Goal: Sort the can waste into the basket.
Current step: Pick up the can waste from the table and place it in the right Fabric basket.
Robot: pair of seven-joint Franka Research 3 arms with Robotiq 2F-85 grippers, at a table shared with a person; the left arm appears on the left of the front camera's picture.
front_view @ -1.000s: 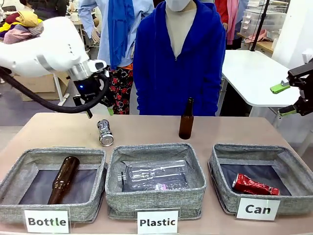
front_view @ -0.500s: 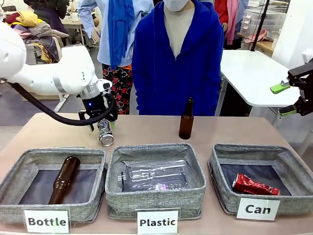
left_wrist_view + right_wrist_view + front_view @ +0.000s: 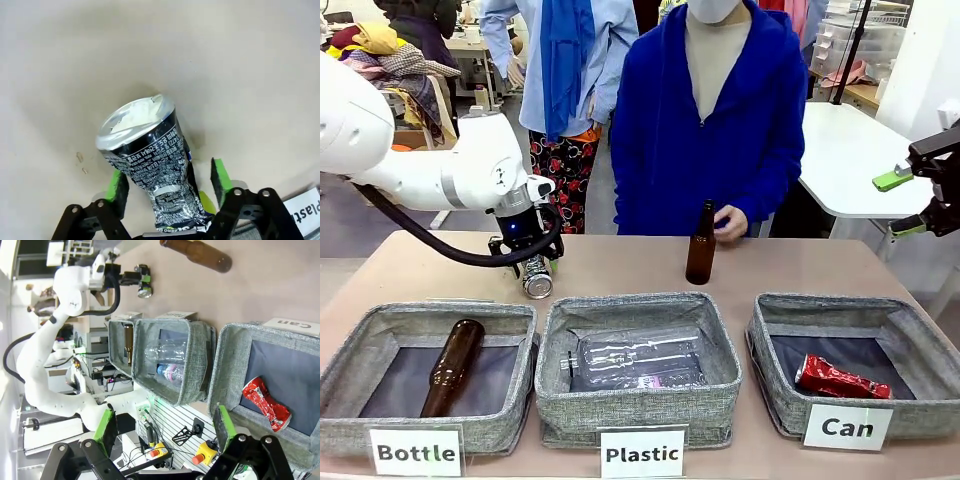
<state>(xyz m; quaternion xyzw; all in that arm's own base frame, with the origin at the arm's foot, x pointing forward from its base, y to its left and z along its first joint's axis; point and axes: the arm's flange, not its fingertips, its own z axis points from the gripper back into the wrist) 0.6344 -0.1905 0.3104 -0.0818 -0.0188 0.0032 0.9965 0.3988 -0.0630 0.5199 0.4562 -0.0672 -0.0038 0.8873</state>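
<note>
Your left gripper is clamped on the silver can, which lies on its side on the table toward the far left. It sits just behind the gap between the Bottle basket and the Plastic basket. From the front you get the black fingers coming down over the can, with its round lid end turned toward you. The left wrist view gives you the grip itself. The green pads sit either side of the dented, dark-printed body, one pressed against it and the other just beside its upper part, and the can's base is wedged low between the fingers. A corner of the Plastic label shows at that view's bottom right. Your right gripper hangs off the table's right edge with its jaws apart and nothing between them. Its wrist view, rolled sideways, looks down into all three baskets, and the left arm and the can show small at the top. The Can basket stands at the near right corner, and the red can lies crushed on its dark bottom, well apart from the silver one. A clear bottle lies in the Plastic basket and a brown bottle in the Bottle basket. At the far edge, near the middle, a second brown bottle stands upright. The person's hand is just beside its neck; you cannot tell whether they touch.
</note>
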